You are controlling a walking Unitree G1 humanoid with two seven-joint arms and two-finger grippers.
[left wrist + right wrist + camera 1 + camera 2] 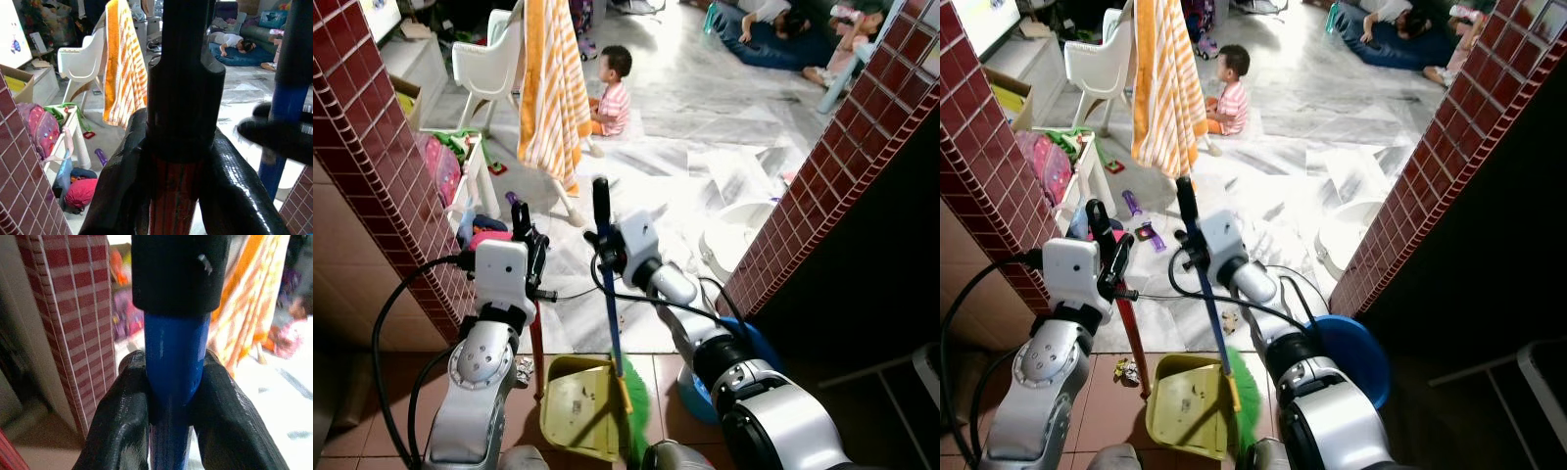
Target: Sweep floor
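Observation:
My right gripper [603, 241] is shut on the blue broom handle [610, 313], which has a black top grip [178, 274]; its green bristles [634, 411] rest on the brown tiles by my feet. My left gripper [525, 235] is shut on the red handle [537, 343] of the yellow dustpan [578, 406], which stands on the floor just left of the bristles. In the right wrist view two black fingers [122, 426] clamp the blue shaft. In the left wrist view the fingers [122, 186] clasp the red handle below its black cap [186, 93].
Dark red tiled pillars [372, 166] [842, 166] frame the doorway. A child [612, 93] sits on the marble floor beyond, near an orange striped towel [551, 88] and white chair [489, 59]. Toys [484, 230] lie left; a blue basin [749, 357] sits right. People [783, 34] lie further back.

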